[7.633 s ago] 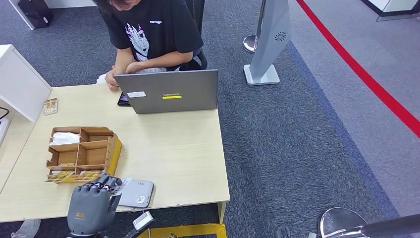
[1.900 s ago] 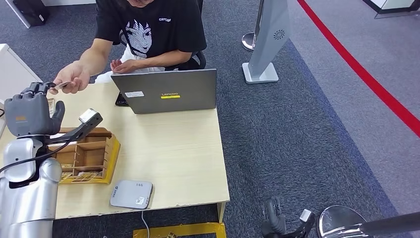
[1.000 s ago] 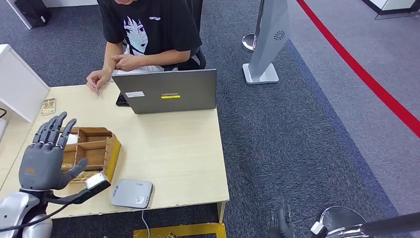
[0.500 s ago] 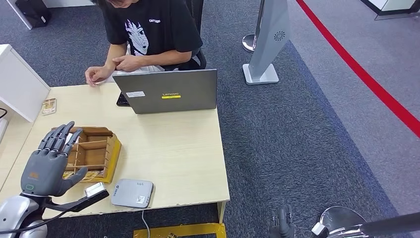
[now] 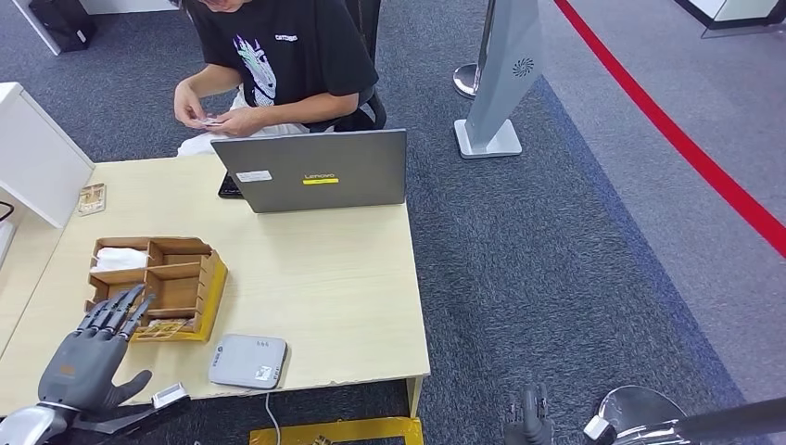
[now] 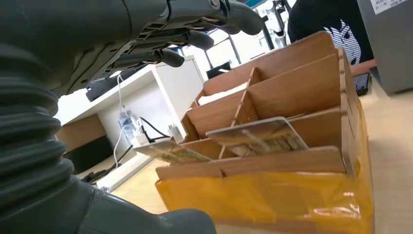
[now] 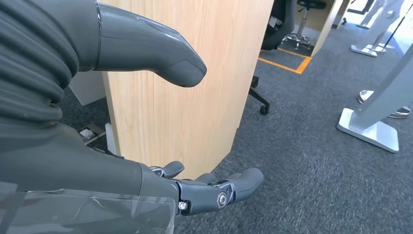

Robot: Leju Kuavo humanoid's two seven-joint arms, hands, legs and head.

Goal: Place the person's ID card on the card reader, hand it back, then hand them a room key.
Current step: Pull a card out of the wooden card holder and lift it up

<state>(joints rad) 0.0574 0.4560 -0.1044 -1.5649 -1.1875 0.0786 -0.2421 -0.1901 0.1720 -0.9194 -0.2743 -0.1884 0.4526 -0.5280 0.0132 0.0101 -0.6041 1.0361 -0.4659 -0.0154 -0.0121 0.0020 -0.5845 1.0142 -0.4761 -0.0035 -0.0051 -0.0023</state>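
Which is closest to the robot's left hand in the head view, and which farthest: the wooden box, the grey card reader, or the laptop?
From the left hand:
1. Wooden box, just beyond the fingertips.
2. Card reader, at the table's near edge.
3. Laptop, at the far edge by the person.

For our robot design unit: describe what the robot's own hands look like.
The left hand has a matte grey palm shell with a small orange mark, darker slim fingers and a thick grey thumb. A grey ribbed cover wraps the base of its thumb. The right hand looks the same: grey, with darker jointed fingers.
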